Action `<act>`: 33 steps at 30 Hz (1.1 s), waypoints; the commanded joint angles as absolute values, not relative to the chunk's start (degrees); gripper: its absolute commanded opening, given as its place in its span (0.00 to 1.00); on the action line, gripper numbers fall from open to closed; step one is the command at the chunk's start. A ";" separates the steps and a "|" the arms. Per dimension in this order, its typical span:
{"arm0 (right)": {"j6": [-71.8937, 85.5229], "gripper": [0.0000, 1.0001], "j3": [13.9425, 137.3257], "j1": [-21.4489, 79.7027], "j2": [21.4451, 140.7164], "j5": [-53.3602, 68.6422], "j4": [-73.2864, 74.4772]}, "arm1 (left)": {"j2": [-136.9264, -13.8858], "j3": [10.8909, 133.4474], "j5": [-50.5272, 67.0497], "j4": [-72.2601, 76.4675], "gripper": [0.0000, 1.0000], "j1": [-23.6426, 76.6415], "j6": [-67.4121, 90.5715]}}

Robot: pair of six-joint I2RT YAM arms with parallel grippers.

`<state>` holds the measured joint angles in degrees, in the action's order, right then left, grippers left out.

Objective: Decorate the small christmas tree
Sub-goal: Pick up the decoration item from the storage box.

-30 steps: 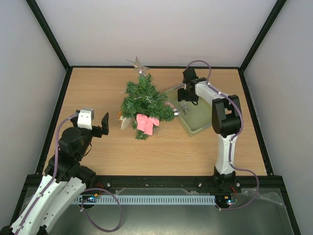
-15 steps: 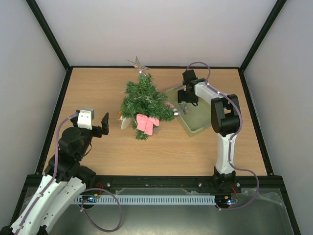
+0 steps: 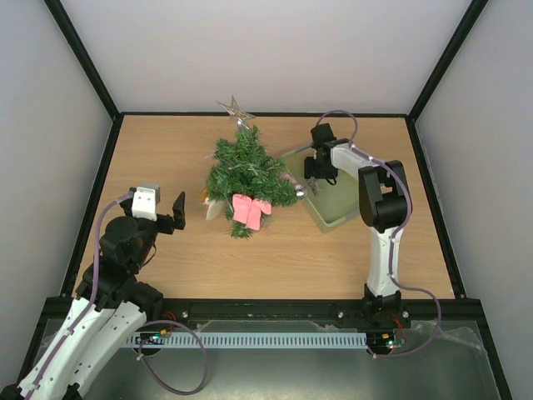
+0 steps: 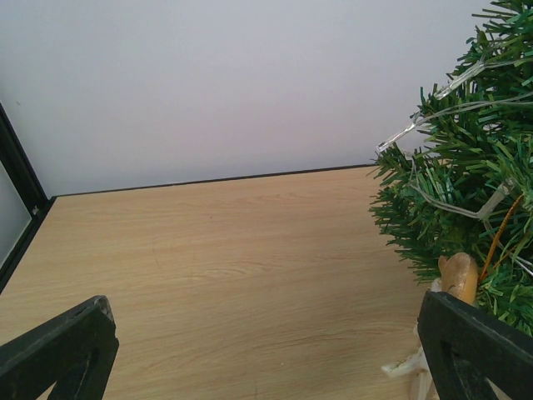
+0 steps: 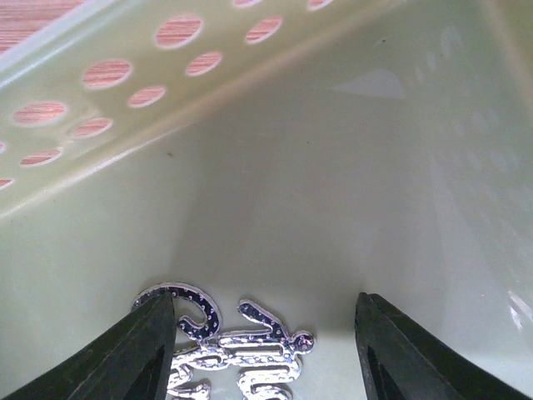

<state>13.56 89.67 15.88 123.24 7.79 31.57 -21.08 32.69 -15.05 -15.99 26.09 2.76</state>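
Note:
The small christmas tree [image 3: 243, 169] stands mid-table with a silver star [image 3: 235, 108] on top, a pink bow [image 3: 250, 210] low on its front and a clear light string. Right of it is a pale green basket [image 3: 335, 217]. My right gripper [image 3: 315, 172] reaches down into it. In the right wrist view the right gripper [image 5: 262, 354] is open, its fingers either side of a silver glittery ornament [image 5: 241, 354] lying flat on the basket floor [image 5: 316, 208]. My left gripper [image 3: 173, 212] is wide open and empty, left of the tree [image 4: 470, 167].
A small wooden ornament [image 4: 458, 279] sits at the tree's foot by my left gripper's right finger [image 4: 479, 350]. The basket's perforated wall [image 5: 275, 79] rises close in front of the right gripper. A silver bauble [image 3: 301, 193] lies between tree and basket. Black frame rails edge the table.
My right gripper has shifted slightly within the basket and its jaws have narrowed a little. The left arm and the tree have not moved.

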 commanded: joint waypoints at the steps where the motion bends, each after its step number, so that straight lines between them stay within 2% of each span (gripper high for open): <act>1: 15.22 0.58 85.61 16.76 124.71 11.83 31.47 | -20.92 32.69 -15.42 -15.41 1.00 26.36 2.28; 11: 16.26 0.59 81.02 15.71 119.97 23.97 25.62 | -20.92 32.80 -15.60 -15.64 1.00 26.36 2.28; 16: 17.67 0.59 77.72 13.28 117.56 35.03 21.78 | -20.92 32.75 -15.56 -15.57 1.00 26.35 2.37; 33: 8.16 0.52 75.83 12.24 115.15 41.51 31.33 | -20.48 32.77 -15.29 -15.57 1.00 26.37 2.37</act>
